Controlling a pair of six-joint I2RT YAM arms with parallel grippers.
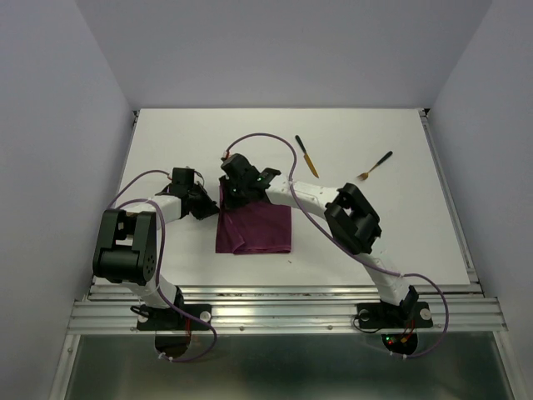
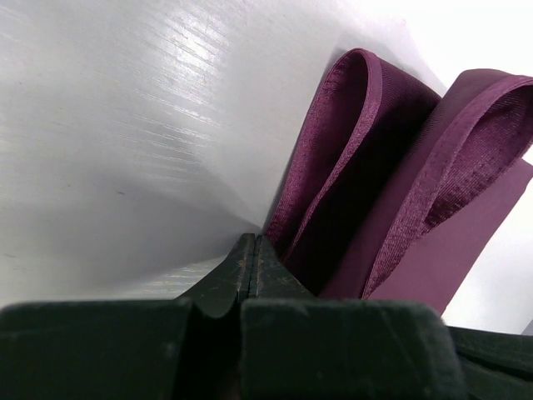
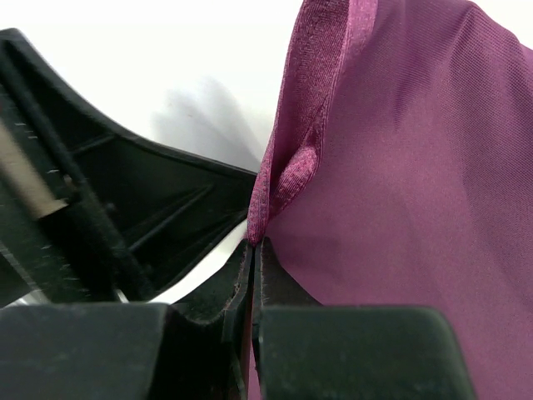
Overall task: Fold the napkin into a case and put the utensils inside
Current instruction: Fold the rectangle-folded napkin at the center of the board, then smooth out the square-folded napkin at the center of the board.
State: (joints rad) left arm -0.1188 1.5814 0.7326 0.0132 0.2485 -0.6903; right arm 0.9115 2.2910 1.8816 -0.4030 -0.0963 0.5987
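The magenta-purple napkin [image 1: 258, 229] lies mid-table, partly folded, with a doubled-over flap along its left side. My right gripper [image 1: 234, 197] is shut on the napkin's left edge; in the right wrist view the hem [image 3: 287, 179] bunches right at the closed tips [image 3: 254, 243]. My left gripper [image 1: 213, 206] is shut at the napkin's left edge; in the left wrist view two raised loops of cloth [image 2: 416, 192] run down to its tips [image 2: 252, 242]. The utensils lie apart on the far table: a knife [image 1: 306, 156] and a fork [image 1: 375, 165], both with black handles and gold ends.
The white table [image 1: 166, 150] is walled at the left, right and back. A metal rail [image 1: 283, 310] runs along the near edge by the arm bases. Purple cables loop over both arms. The left gripper's black body [image 3: 150, 208] sits close beside the right gripper.
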